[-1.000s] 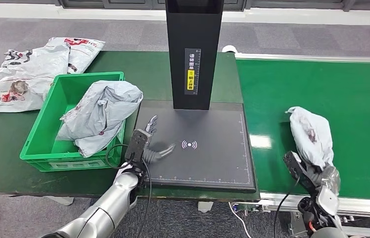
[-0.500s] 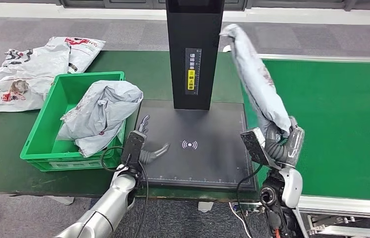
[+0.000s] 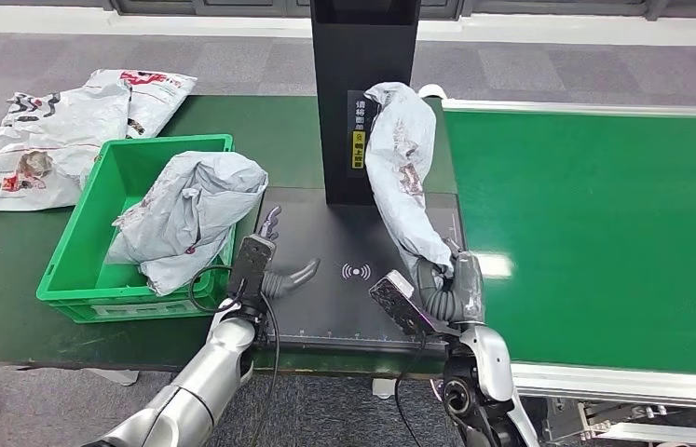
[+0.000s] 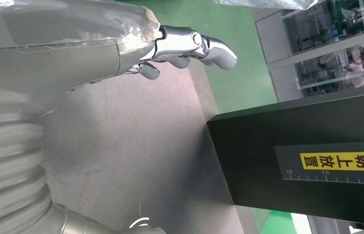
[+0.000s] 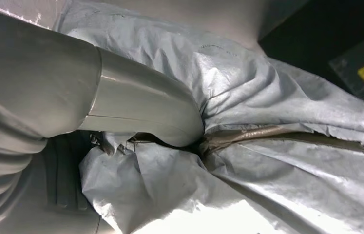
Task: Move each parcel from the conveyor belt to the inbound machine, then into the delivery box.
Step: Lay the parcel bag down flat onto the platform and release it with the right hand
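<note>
1. Now the right hand (image 3: 444, 291) is gripping the grey parcel (image 3: 398, 172) by its lower end, thumb and fingers closing on the crumpled film; the bag is standing up over the black scanning plate (image 3: 390, 307) of the inbound machine (image 3: 362, 56), probably so its label gets read.
2. The left hand (image 3: 269, 265) is resting over the plate's near-left edge, fingers apart and holding nothing; it is likely waiting to receive the parcel, being just beside the green delivery box (image 3: 69, 279).
3. Another grey parcel (image 3: 185, 214) is already lying in that box; the conveyor belt (image 3: 605, 233) is sitting to the right.
</note>
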Controlling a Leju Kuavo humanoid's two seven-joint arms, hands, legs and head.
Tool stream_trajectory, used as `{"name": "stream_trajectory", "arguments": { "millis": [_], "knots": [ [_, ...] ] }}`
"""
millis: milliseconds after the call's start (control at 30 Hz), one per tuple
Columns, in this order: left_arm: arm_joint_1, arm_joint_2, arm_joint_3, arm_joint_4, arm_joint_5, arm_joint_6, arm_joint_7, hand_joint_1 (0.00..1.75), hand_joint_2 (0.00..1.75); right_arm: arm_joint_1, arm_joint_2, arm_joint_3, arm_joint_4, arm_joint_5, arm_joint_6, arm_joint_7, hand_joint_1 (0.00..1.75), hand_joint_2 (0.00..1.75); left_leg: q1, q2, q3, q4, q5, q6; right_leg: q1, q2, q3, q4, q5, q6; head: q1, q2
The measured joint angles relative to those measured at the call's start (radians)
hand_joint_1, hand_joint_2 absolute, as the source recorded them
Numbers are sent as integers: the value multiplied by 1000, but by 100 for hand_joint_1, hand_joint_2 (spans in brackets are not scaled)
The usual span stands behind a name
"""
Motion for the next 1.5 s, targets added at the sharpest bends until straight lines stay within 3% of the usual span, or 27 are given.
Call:
{"name": "stream_trajectory", "arguments": {
  "millis": [233, 567, 667, 800, 833, 1067, 1267, 1367, 1500],
  "knots": [
    [-9, 1, 0, 4, 0, -11, 1, 0, 175, 7, -18, 50, 67, -4, 179, 67, 175, 175, 0, 0, 0, 0, 0, 0, 0, 0, 0, 0, 0, 0, 0, 0],
    [-19, 2, 0, 14, 11, -12, 0, 0, 175, 15, -61, 109, 159, -4, 244, 61, 174, 175, 0, 0, 0, 0, 0, 0, 0, 0, 0, 0, 0, 0, 0, 0],
    [-19, 2, 0, 14, 17, -5, -7, 0, 175, 9, -73, 122, 169, -15, 249, 45, 139, 175, 0, 0, 1, 0, 0, 0, 0, 0, 1, 0, 0, 0, 0, 0],
    [-19, 3, 0, 9, 27, 3, -10, 0, 175, 3, -85, 128, 173, -32, 241, 42, 5, 175, 0, 0, 2, 0, 0, 0, 0, 0, 2, -1, 0, 0, 0, 0],
    [-19, 3, 0, 8, 28, 5, -12, 0, 175, 3, -87, 129, 173, -36, 238, 42, 0, 175, 0, 0, 2, 0, 0, 0, 0, 0, 2, -1, 0, 0, 0, 0],
    [-1, 7, 0, -28, 33, 51, -39, 0, 175, 27, -94, 126, 142, -107, 130, 4, 0, 175, 0, 0, 2, 0, 0, 0, 0, 0, 2, 0, 0, 0, 0, 0],
    [17, 6, 0, -74, 76, 70, -76, 0, 175, 54, -89, 60, 60, -325, -43, -211, 0, 175, 0, 0, 1, 0, 0, 0, 0, 0, 1, -1, 0, 0, 0, 0],
    [20, 4, 0, -90, 93, 80, -98, 0, 175, 66, -79, 3, 30, -432, -56, -298, 0, 175, 0, 0, 1, 0, 0, 0, 0, 0, 1, -1, 0, 0, 0, 0],
    [27, 2, 0, -109, 103, 90, -113, 0, 175, 78, -67, -39, 7, -494, -43, -340, 0, 175, 0, 0, 1, 0, 0, 0, 0, 0, 1, -1, 0, 0, 0, 0]
  ]
}}
